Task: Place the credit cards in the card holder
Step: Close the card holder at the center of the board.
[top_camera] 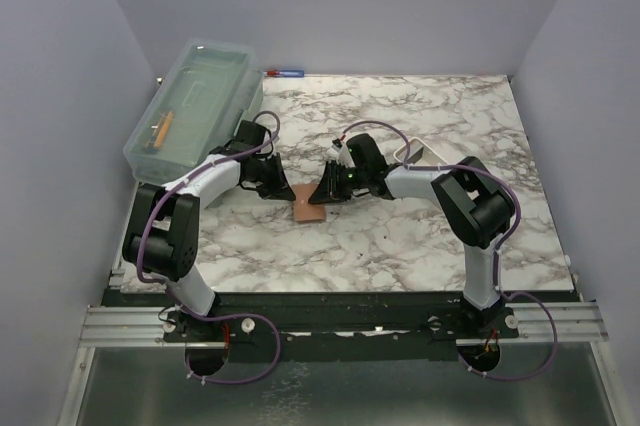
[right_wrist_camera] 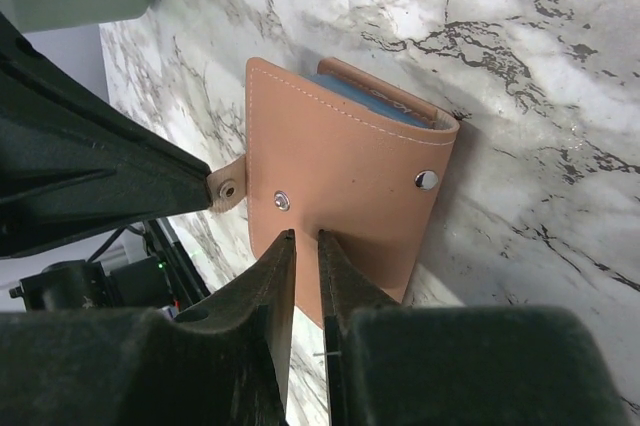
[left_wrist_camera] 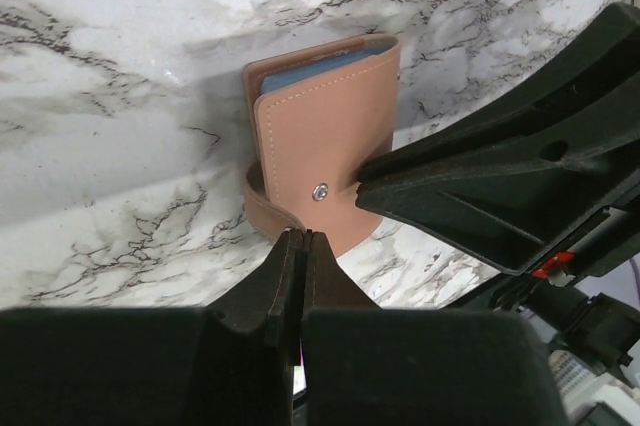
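Observation:
The reddish-brown leather card holder [top_camera: 308, 205] lies on the marble table between my two grippers. It is folded over, with a light blue card [left_wrist_camera: 322, 63] tucked inside, its edge also showing in the right wrist view [right_wrist_camera: 368, 103]. My left gripper [left_wrist_camera: 302, 237] is shut on the end of the holder's snap strap [right_wrist_camera: 227, 189]. My right gripper [right_wrist_camera: 301, 237] has its jaws almost together, nothing between them, and its tips rest on the holder's cover [right_wrist_camera: 350, 186]. The tan-gold and dark cards are out of view.
A clear lidded plastic box [top_camera: 193, 103] stands at the back left, with a red and blue tool [top_camera: 283, 72] beside it at the table's back edge. A white tray [top_camera: 416, 153] shows partly behind the right arm. Walls enclose the table on three sides.

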Tool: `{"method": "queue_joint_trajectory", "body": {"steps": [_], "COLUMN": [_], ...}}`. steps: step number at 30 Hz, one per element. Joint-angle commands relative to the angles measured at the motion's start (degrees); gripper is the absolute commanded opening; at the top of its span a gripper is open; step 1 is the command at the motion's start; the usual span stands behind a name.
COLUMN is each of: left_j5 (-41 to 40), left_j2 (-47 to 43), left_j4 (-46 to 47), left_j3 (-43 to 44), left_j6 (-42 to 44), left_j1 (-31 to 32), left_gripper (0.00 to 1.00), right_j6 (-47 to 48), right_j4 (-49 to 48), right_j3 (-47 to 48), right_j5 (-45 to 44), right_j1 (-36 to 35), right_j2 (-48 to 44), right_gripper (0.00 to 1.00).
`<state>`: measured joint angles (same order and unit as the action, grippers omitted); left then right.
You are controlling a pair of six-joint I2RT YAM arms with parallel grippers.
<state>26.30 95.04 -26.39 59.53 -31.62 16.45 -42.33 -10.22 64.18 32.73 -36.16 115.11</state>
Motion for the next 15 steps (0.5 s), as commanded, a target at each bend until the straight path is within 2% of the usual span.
{"method": "queue_joint_trajectory", "body": {"steps": [1, 15], "left_j5": [-0.4, -6.5], "left_j2": [0.6, 6.0], "left_j4": [-0.5, -3.2], "left_j3": [3.2, 8.4], "left_j6": [2.3, 3.6], "left_j1": [2.4, 6.4], "left_gripper": [0.00, 0.00], "right_j6": [2.5, 4.7], "right_j4": [7.5, 10.1], "right_j3": [-0.3, 1.4], "right_j5": [-5.4, -5.6], "right_j1": [-1.1, -1.2], "right_j2": [4.1, 4.4], "right_gripper": [0.20, 0.20]}}
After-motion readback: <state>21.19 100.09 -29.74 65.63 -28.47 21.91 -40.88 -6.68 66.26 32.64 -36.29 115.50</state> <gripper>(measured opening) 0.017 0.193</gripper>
